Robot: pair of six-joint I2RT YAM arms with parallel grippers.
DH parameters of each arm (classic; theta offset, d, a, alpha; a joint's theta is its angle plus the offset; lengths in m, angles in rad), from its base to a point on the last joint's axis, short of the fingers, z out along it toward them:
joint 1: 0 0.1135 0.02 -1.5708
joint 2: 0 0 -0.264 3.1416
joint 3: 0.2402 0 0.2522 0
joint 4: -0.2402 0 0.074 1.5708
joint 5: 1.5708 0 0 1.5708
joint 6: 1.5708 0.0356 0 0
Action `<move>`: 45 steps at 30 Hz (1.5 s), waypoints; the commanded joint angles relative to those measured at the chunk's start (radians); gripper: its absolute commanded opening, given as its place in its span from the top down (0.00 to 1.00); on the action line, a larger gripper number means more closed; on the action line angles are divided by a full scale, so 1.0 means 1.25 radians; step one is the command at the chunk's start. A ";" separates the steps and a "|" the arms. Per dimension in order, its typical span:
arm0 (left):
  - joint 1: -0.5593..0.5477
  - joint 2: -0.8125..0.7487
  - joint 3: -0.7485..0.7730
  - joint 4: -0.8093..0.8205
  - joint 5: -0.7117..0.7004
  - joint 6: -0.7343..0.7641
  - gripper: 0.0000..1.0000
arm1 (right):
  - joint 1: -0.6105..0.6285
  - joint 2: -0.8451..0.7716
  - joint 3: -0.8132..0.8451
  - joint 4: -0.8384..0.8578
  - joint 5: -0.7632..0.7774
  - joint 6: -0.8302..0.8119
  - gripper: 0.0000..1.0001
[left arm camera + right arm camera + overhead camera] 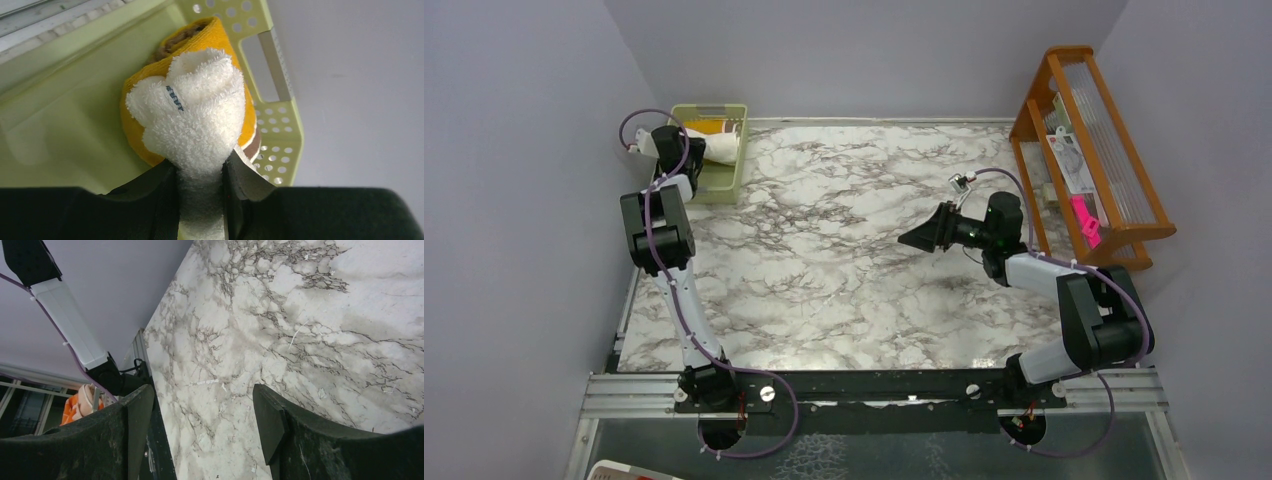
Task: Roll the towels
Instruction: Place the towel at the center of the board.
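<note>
My left gripper (200,170) was clamped narrow on the white towel (192,115). Its bunched end bulged just ahead, pressed against the brown-and-yellow towel (220,40) inside the green basket (280,130). I judged a low, gentle release best, lest the roll spring loose. My right gripper (200,415) hung wide and empty over the table (300,315).

We see a light-green plastic basket (721,186) at the far left corner of the marble table (844,270). A wooden rack (1092,150) stands at the right edge, with a pink item (1084,215) inside.
</note>
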 commanded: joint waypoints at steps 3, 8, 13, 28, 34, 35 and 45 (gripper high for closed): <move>-0.023 -0.030 -0.037 -0.041 -0.127 0.023 0.71 | 0.004 0.006 -0.005 -0.004 0.014 -0.017 0.28; -0.024 -0.021 -0.018 -0.040 -0.137 0.020 0.59 | 0.004 -0.004 -0.010 -0.008 0.014 -0.020 0.28; -0.024 -0.012 0.021 -0.080 -0.146 0.027 0.41 | 0.004 -0.019 -0.004 -0.030 0.017 -0.033 0.28; -0.024 -0.137 0.049 -0.459 -0.158 -0.087 0.01 | 0.004 -0.073 -0.002 -0.047 0.008 -0.016 0.27; -0.024 -0.278 -0.033 -0.460 -0.152 -0.073 0.01 | 0.005 -0.104 -0.012 -0.057 0.012 -0.015 0.27; -0.024 -0.310 -0.039 -0.460 -0.150 -0.067 0.01 | 0.005 -0.110 -0.012 -0.066 0.015 -0.016 0.27; -0.051 -0.568 -0.138 -0.471 0.016 0.195 0.01 | 0.005 -0.174 0.007 -0.126 0.068 -0.062 0.25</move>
